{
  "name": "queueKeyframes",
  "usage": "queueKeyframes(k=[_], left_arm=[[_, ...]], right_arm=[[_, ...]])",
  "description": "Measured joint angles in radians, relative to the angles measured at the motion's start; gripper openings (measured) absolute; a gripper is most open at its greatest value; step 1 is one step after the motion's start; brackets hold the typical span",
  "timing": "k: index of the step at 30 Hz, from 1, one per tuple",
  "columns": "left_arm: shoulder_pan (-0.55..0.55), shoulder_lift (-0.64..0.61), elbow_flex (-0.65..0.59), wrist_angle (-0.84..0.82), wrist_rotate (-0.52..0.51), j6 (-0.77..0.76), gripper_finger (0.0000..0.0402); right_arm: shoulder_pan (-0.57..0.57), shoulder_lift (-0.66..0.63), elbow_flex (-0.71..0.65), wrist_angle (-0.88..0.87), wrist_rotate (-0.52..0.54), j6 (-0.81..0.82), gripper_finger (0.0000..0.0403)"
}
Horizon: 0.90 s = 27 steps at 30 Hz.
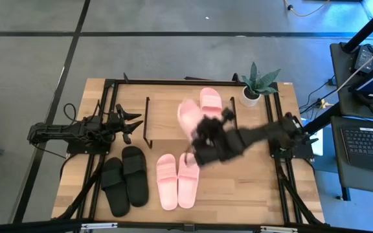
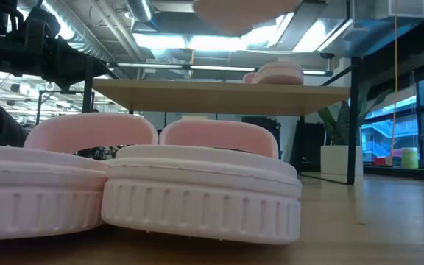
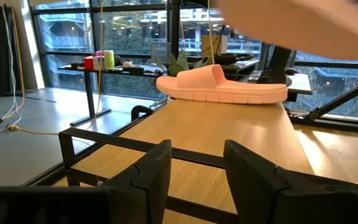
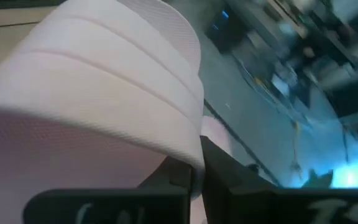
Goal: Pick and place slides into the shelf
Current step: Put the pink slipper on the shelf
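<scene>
A pink slide pair [image 1: 177,181] and a black slide pair [image 1: 125,179] lie on the tabletop's near side. Above the shelf [image 1: 167,116], the right gripper [image 1: 203,133] clamps a pink slide [image 1: 188,116]; another pink slide [image 1: 210,99] rests on the shelf. The left gripper [image 1: 131,123] hovers open at the shelf's left end.

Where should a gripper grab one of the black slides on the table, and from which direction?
Take a black slide by its wide strap, coming straight down from above. Both lie flat, soles down, so the strap arches up and a finger can slip under it. The left gripper, open beside the shelf, is nearest; the right gripper already holds a pink slide.
</scene>
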State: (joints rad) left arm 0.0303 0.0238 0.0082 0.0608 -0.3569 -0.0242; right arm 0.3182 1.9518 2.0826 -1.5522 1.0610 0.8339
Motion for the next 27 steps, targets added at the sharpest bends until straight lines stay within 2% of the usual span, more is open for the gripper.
queueKeyframes(k=[3,8,27], left_arm=[[0.0,0.0,0.0,0.0,0.0,0.0,0.0141],[0.0,0.0,0.0,0.0,0.0,0.0,0.0141],[0.0,0.0,0.0,0.0,0.0,0.0,0.0141]], right_arm=[[-0.092,0.0,0.0,0.099,-0.05,-0.046,0.0016],[-0.172,0.0,0.0,0.313,-0.24,-0.159,0.0016],[-0.254,0.07,0.0,0.347,-0.208,-0.159,0.0015]])
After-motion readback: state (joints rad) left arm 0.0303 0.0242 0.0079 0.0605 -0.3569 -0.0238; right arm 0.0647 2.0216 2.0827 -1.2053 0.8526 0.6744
